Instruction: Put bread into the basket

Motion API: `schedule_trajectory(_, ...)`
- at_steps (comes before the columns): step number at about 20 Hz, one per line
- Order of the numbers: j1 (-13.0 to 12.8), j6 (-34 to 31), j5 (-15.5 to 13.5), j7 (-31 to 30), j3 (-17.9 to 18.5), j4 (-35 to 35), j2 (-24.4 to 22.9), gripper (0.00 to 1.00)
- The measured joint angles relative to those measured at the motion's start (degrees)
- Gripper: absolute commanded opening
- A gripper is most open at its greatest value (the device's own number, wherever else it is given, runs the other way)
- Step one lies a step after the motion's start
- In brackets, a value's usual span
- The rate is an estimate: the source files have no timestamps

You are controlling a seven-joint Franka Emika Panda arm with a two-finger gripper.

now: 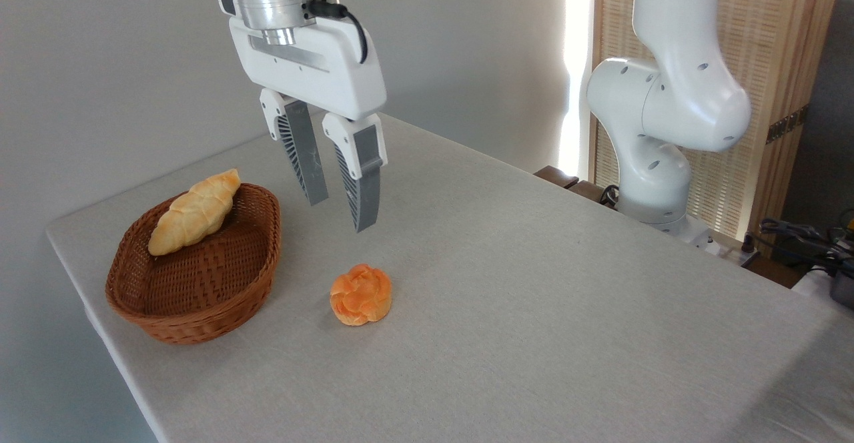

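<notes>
One bread (194, 211) is being cradled inside the one basket (200, 309), tilted against its far rim, while one round bun (361, 294) is being left on the table (534, 283) right of the basket, and the gripper (341, 211) is being held above, fully open, empty.

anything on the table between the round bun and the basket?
Nothing. In the camera view the stretch of table between the round bun and the basket is bare cloth; the open pincer hangs above it, touching neither.
</notes>
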Motion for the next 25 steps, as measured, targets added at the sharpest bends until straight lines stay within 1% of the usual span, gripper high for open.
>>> schedule_trajectory(3, -0.1, 0.0, -0.2, 1.9, 1.7, 0.3, 0.0, 1.00)
schedule_trajectory(7, -0.2, 0.0, -1.3, 2.1, 2.3, 0.4, 0.0, 1.00)
schedule_trajectory(10, -0.3, 0.0, -1.4, 2.1, 2.5, 0.5, 0.0, 1.00)
schedule_trajectory(13, -0.6, 0.0, -1.5, 2.2, 3.6, 0.6, 0.0, 1.00)
schedule_trajectory(16, -0.9, 0.0, -1.7, 2.2, 3.8, 0.8, 0.0, 1.00)
schedule_trajectory(20, -1.0, 0.0, -3.9, 2.2, 3.9, 0.9, 0.0, 1.00)
schedule_trajectory(25, -1.0, 0.0, -4.3, 2.2, 3.9, 0.9, 0.0, 1.00)
